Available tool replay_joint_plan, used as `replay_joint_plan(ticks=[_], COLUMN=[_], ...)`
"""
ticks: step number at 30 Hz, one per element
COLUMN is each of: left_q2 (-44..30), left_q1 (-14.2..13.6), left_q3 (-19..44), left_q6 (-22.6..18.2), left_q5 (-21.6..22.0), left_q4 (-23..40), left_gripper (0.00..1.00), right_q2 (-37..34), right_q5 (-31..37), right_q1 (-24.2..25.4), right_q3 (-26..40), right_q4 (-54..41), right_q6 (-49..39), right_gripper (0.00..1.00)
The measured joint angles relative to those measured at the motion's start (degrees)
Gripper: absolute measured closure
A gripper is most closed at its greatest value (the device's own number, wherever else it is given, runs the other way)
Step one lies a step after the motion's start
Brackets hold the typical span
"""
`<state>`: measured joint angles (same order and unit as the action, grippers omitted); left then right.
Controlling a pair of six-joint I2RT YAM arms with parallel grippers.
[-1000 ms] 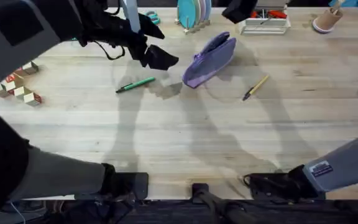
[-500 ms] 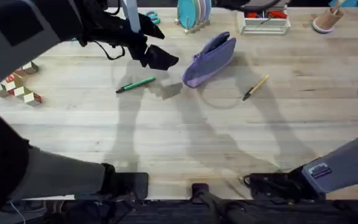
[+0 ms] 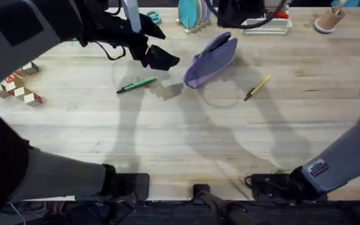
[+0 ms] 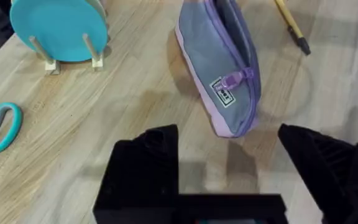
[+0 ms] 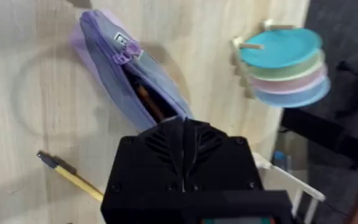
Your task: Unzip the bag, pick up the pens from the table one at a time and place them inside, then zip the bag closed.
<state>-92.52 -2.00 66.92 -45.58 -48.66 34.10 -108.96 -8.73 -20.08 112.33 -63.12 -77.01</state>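
Note:
The lavender bag (image 3: 210, 60) lies slanted on the table (image 3: 186, 137) beyond the middle. Its zipper is partly open, and the pull (image 4: 238, 78) hangs at the near end. My left gripper (image 3: 161, 59) hovers just left of the bag, open and empty, with the bag (image 4: 222, 68) ahead of its fingers (image 4: 160, 146). The green pen (image 3: 136, 85) lies left of the bag, below that gripper. The yellow pen (image 3: 257, 88) lies to the bag's right. My right gripper (image 3: 239, 14) hangs at the far edge behind the bag, shut, above the bag's open mouth (image 5: 145, 99).
A rack of coloured plates (image 3: 194, 12) stands behind the bag, with teal scissors (image 3: 152, 17) to its left. A white tray (image 3: 266, 25) and a cup (image 3: 327, 22) sit at the far right. Wooden blocks (image 3: 20, 87) lie at the left edge.
The right gripper has come back into the overhead view behind the bag and shows larger; its forearm at lower right has shifted. The left arm, bag and pens have not moved.

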Motion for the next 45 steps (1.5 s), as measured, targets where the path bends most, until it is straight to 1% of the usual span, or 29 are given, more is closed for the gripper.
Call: replay_joint_plan(ticks=[7,24,32,35,36,40,42,43,45], left_q2=[0.0,0.0,0.0,0.0,0.0,0.0,0.0,0.0,0.0], left_q1=[0.0,0.0,0.0,0.0,0.0,0.0,0.0,0.0,0.0], left_q3=[0.0,0.0,0.0,0.0,0.0,0.0,0.0,0.0,0.0], left_q6=[0.0,0.1,0.1,0.2,0.2,0.1,0.2,0.2,0.2], left_q5=[0.0,0.0,0.0,0.0,0.0,0.0,0.0,0.0,0.0], left_q4=[0.0,0.0,0.0,-0.2,-0.3,-0.4,-0.4,-0.4,-0.4], left_gripper=[0.007,0.007,0.007,0.007,0.007,0.006,0.007,0.007,0.007], right_q2=[-5.5,-14.4,-15.4,-15.4,-15.4,-15.4,-15.4,-15.4,-15.4], right_q5=[0.0,-0.1,-0.3,-0.3,-0.5,-0.7,-0.7,-0.7,-0.7], right_q1=[0.0,0.0,0.0,0.1,0.1,0.1,0.1,0.1,0.2], right_q3=[0.0,0.0,0.0,0.1,0.1,0.1,0.1,0.1,0.1], right_q4=[-0.8,-0.8,-0.6,-0.8,-0.8,-1.1,-1.2,-1.2,-1.2], right_q6=[-0.2,-1.0,-1.0,-1.0,-1.0,-1.4,-1.8,-1.9,-1.9], right_gripper=[0.971,0.971,0.97,0.94,0.869,0.3,0.047,0.018,0.008])
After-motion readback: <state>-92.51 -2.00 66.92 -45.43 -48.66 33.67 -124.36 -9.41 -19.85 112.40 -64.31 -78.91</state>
